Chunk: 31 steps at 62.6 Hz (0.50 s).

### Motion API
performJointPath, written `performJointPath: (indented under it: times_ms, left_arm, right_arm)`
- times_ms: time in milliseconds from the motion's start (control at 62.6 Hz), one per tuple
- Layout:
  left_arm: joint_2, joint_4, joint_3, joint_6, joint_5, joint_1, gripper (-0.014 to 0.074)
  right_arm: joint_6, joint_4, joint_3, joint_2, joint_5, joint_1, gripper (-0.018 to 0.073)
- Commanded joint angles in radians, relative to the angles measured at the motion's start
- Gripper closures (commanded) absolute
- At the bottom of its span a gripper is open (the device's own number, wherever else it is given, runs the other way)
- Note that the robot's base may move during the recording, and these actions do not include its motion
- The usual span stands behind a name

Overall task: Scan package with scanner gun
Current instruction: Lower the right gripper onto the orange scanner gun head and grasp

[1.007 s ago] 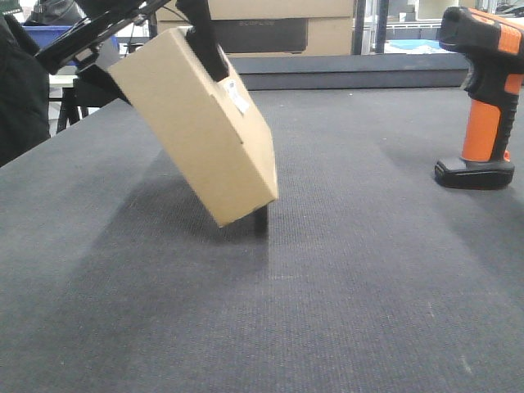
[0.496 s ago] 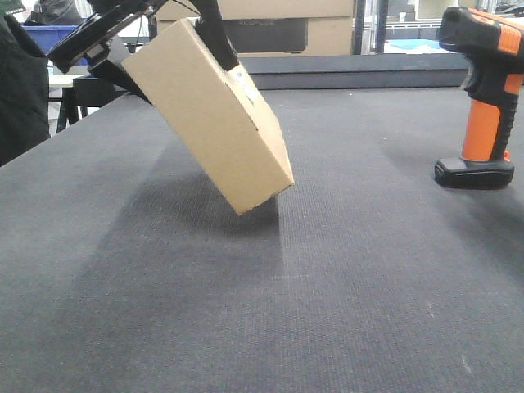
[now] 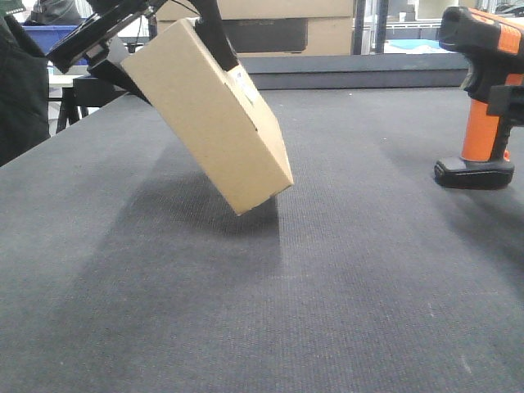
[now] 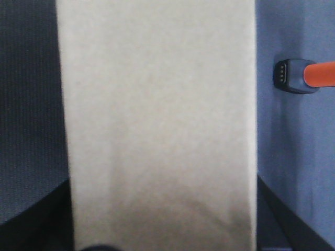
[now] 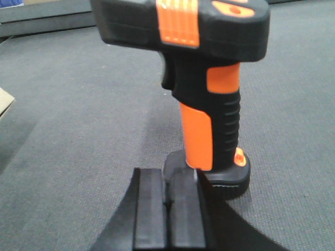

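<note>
Clearly, the left hand [image 3: 173, 67] clamped the package [image 3: 221, 139], tilted above the table [image 3: 344, 295]; the right hand [image 5: 168, 209], closed and empty, sat just short of the scanner [image 5: 204, 94] and would need opening to take its handle [image 5: 197, 137].

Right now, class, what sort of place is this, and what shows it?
Probably a warehouse or parcel-handling workroom: a cardboard package held above a dark table, a scanner gun standing upright, larger cardboard boxes behind.
</note>
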Motion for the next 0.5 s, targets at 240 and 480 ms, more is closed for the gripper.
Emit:
performJointPath:
  times_ms: [240, 480]
  left_arm:
    - [-0.007, -0.014, -0.003, 0.006, -0.013, -0.007, 0.0707]
    - [-0.007, -0.014, -0.003, 0.006, -0.017, -0.007, 0.0707]
  right_arm:
    - [0.003, 0.019, -0.075, 0.154, -0.175, 0.003, 0.0713]
    - [0.003, 0.035, -0.136, 0.226, -0.180, 0.003, 0.0705]
